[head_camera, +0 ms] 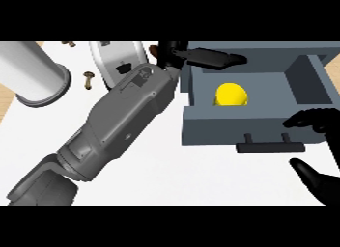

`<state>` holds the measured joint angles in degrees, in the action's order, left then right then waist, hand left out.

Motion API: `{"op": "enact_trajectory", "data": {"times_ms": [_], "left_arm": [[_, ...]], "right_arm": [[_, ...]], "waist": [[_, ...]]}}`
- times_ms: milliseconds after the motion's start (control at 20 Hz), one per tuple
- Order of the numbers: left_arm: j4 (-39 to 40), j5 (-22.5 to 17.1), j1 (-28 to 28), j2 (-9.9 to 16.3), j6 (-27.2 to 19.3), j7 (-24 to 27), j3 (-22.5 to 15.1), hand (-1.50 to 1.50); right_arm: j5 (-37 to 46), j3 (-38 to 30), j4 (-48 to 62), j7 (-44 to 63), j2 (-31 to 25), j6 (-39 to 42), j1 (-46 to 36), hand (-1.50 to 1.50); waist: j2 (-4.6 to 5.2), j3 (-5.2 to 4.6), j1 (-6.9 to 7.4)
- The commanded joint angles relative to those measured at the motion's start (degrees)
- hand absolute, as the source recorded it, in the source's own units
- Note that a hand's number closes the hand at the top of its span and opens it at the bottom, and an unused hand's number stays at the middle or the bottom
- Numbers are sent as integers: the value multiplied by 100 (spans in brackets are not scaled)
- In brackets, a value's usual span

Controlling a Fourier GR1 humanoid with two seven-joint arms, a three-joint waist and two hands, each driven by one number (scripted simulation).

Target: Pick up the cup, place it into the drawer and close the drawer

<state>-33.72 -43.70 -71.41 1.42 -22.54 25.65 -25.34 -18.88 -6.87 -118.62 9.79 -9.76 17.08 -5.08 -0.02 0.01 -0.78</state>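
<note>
The yellow cup (231, 94) lies inside the open grey-blue drawer (201, 123), near its front left, with no hand on it. My left forearm crosses the counter from the lower left. Its hand (201, 57) hovers over the drawer's back left corner with the fingers stretched out and holding nothing. At the lower right my right hand (333, 144) is open: its fingertips (304, 118) are at the right end of the drawer's front panel and the thumb is spread below. The drawer's dark handle (270, 145) juts toward me just left of that hand.
A big white cylinder (26, 72) lies at the far left. A white and grey appliance (116, 55) stands behind my left forearm, with small brown bits (88, 79) beside it. The white counter (173, 173) stretches in front of the drawer.
</note>
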Motion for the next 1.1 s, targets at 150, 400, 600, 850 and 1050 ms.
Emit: {"op": "enact_trajectory", "data": {"times_ms": [150, 400, 600, 850, 1050], "left_arm": [[-1266, -176, 933, 731, -84, -369, 273, -150], [-2452, -105, 1990, 1004, -374, -572, 134, -150], [-3397, -187, 3171, 1794, 13, -619, 287, -150], [-4179, -143, 4095, 2118, 129, -639, 471, -150], [-4804, -372, 4366, 2708, 431, -1047, 730, -150]], "right_arm": [[810, 195, -147, -152, -434, 381, 88, 150], [1506, 356, 223, -466, -604, 641, 388, 150], [1654, 419, 117, -79, -548, 420, 317, 150], [2703, 951, 300, -487, -356, 260, 402, 150], [3666, 1089, 919, -1371, -853, 373, 340, 150]], "waist": [[-69, -5, 275], [-65, 2, 307], [-47, -3, 269], [-12, -2, 172], [-12, 4, 242]]}}
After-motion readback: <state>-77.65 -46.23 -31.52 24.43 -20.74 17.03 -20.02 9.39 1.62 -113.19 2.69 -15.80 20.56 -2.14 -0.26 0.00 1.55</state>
